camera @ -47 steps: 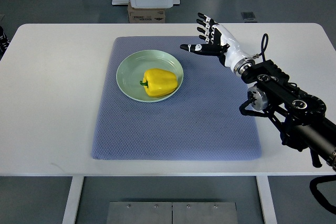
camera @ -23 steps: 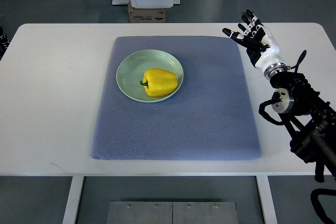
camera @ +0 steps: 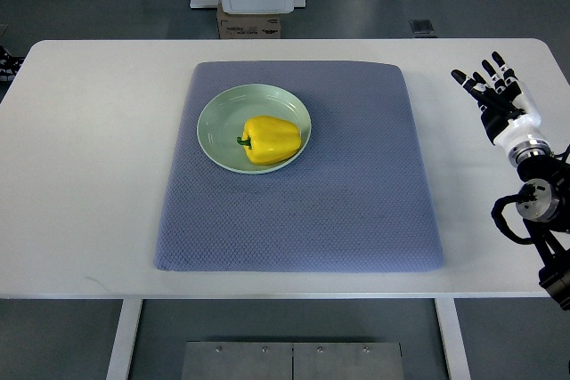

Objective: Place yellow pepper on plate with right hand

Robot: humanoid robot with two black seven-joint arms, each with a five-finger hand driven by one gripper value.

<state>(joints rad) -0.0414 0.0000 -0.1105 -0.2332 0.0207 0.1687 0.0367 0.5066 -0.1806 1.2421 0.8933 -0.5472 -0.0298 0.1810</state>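
On the white table (camera: 98, 175), yellow pepper (camera: 270, 140) lies on plate (camera: 214, 117), well apart from right hand (camera: 500, 100), fingers (camera: 485, 77) spread, empty.

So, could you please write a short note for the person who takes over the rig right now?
Right hand: open, fingers spread, holding nothing, over the bare white table to the right of the blue mat.
Left hand: not in view.
Yellow pepper: lies on its side in the green plate, stem pointing left. The plate sits on the upper left part of the mat.
Done: the pepper is on the plate and released.
Left: nothing on the placing itself; probably only bring the right arm to rest.
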